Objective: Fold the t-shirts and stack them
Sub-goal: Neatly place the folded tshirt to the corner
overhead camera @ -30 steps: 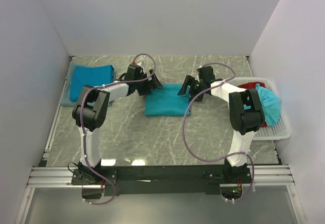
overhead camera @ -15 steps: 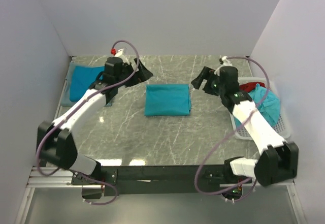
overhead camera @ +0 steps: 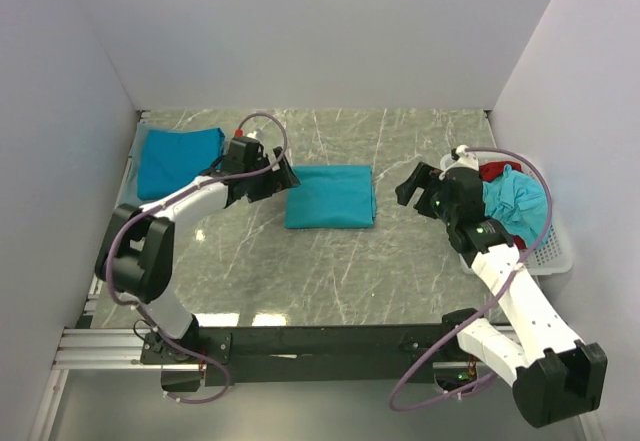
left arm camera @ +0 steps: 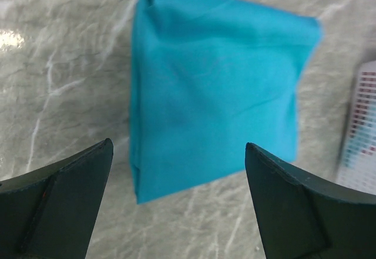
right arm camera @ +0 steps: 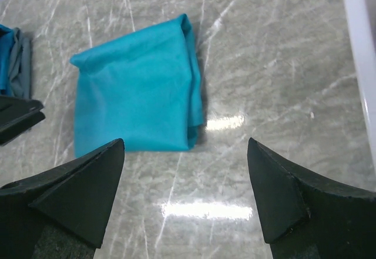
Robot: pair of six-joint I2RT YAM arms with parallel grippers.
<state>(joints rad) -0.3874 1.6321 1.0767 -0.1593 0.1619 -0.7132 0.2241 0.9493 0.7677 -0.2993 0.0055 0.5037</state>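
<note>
Here, white walls [overhead camera: 300, 31] enclose a grey, perhaps marble, table [overhead camera: 300, 271] bearing a folded t-shirt [overhead camera: 330, 197], both jaws released.

We find folded t-shirt [overhead camera: 330, 197] at table [overhead camera: 300, 261] centre, left gripper [overhead camera: 285, 176] just left of it, right gripper [overhead camera: 412, 186] further right. Second t-shirt [overhead camera: 178, 158] at far-left corner. Crumpled t-shirt [overhead camera: 518, 206] in basket [overhead camera: 555, 256], right edge.
</note>
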